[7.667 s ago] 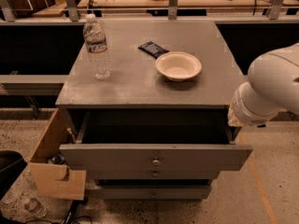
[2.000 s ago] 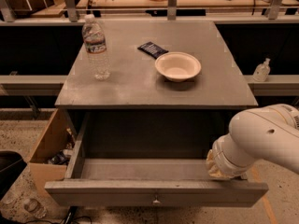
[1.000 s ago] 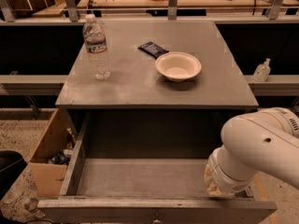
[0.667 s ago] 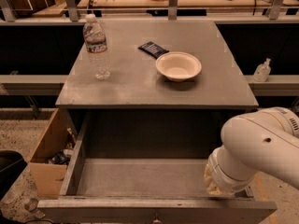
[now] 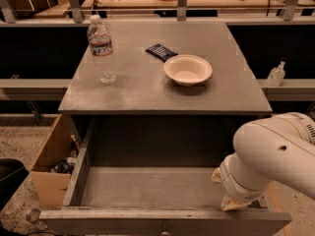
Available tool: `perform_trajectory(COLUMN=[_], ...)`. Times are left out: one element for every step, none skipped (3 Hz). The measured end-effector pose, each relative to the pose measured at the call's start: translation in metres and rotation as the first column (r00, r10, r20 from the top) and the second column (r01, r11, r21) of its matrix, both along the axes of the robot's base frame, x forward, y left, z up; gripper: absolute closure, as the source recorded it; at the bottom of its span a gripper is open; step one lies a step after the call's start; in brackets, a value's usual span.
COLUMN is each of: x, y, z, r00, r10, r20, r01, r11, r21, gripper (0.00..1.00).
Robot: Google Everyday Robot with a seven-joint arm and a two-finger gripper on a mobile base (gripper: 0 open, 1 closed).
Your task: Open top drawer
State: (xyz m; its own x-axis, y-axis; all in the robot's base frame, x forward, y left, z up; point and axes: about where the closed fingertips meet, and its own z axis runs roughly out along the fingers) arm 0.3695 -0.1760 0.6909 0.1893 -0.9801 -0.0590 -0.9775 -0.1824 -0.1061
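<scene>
Camera view looks down for you on a dull grey cabinet with a flat grey worktop (image 5: 147,90). Below the worktop, the wide grey top drawer (image 5: 147,188) stands far out toward the camera. Its plain grey box interior is exposed, and its front panel runs along the bottom edge of the view. A small round knob (image 5: 165,231) on that panel is only just visible at the very bottom, near the middle.

The bulky white robot arm (image 5: 275,149) comes in from the right and reaches down into the drawer's front right corner. The gripper (image 5: 232,203) sits there just behind the front panel. Only beige parts of it show around the white wrist, and it is open, but you cannot tell whether it touches the drawer.

On the worktop you have 3 things:
- A clear plastic water bottle (image 5: 102,48) with a white cap stands upright at the left, nearer the front than the back.
- A shallow cream-coloured bowl (image 5: 187,69) rests right of centre.
- A dark flat packet (image 5: 161,51) lies just behind the bowl on its left, close to it.

A brown cardboard box (image 5: 51,163) stands on the floor against the cabinet's left side. A small clear pump bottle (image 5: 276,74) stands on a grey ledge at the right, close beside the cabinet.
</scene>
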Motion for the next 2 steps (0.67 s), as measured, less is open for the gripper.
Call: perform_trajectory(x=[-0.0005,-0.0005], y=[-0.0003,-0.0003], z=[0.0012,0.0012], r00=[1.0,1.0], r10=[0.0,0.0], r20=[0.003,0.003], r01=[0.0,0.0], r11=[1.0,1.0], r21=[-0.002,-0.002], gripper=[0.0,0.0])
